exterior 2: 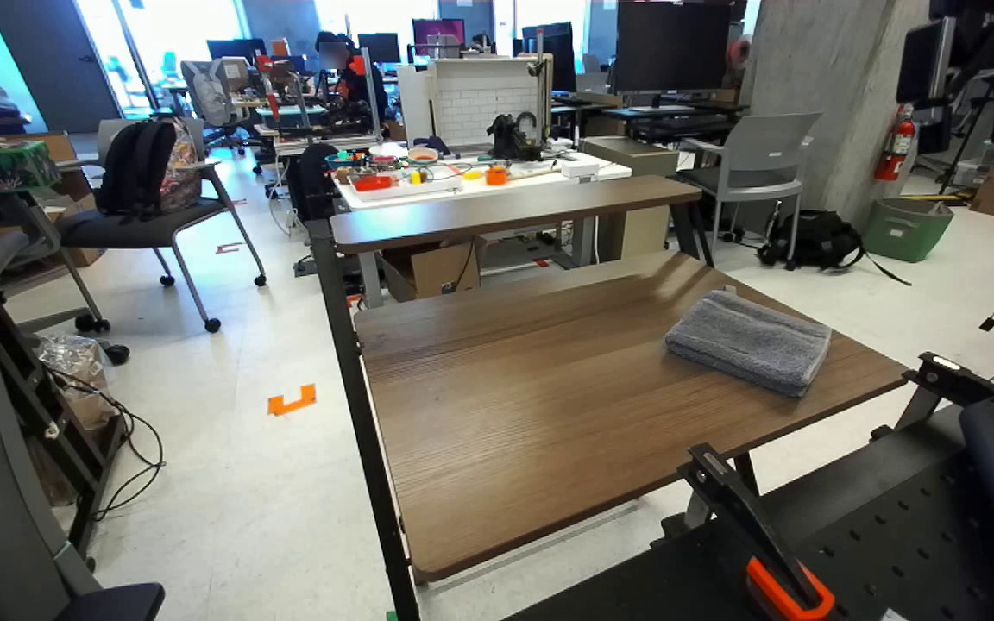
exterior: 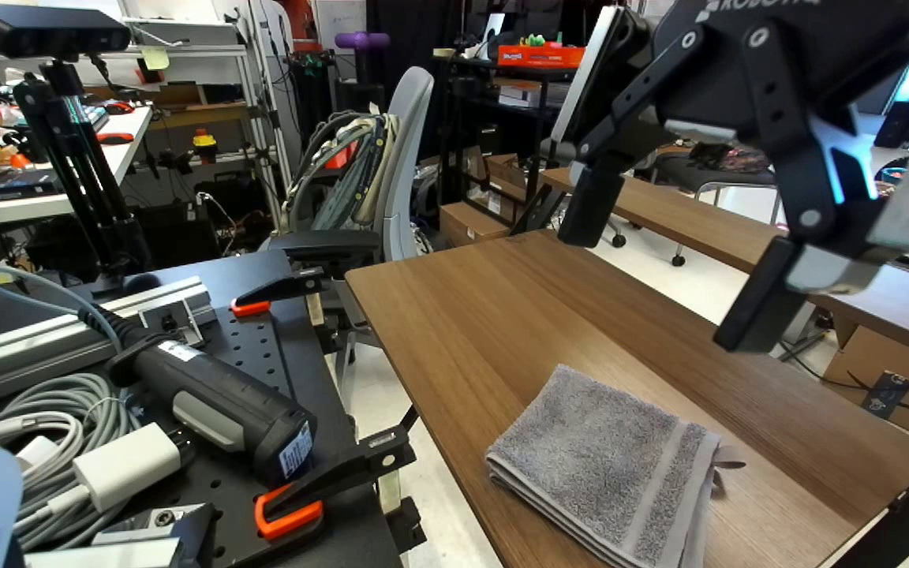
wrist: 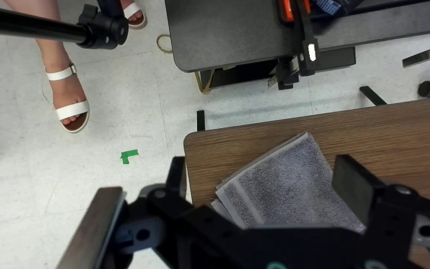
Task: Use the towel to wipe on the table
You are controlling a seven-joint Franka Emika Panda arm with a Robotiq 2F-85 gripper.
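Observation:
The gray folded terry towel (exterior: 604, 457) lies flat near one end of the dark brown wood-grain table (exterior: 454, 315). In an exterior view the towel (exterior 2: 751, 336) sits near the right end of the table (exterior 2: 531, 405). My gripper (exterior: 671, 260) is open and empty, raised above the table with its fingers pointing down. In the wrist view the open fingers of the gripper (wrist: 265, 177) frame the towel (wrist: 286, 183) on the table (wrist: 394, 138); the gripper body hides the towel's lower part. In an exterior view only part of the gripper shows at the upper right.
A black perforated bench (exterior: 253, 347) stands beside the table across a narrow gap, with orange-tipped clamps (exterior: 289, 517), a handheld tool (exterior: 218, 394) and cables. A black post (exterior 2: 359, 388) rises at a table end. A person's foot (wrist: 65, 89) is on the floor nearby.

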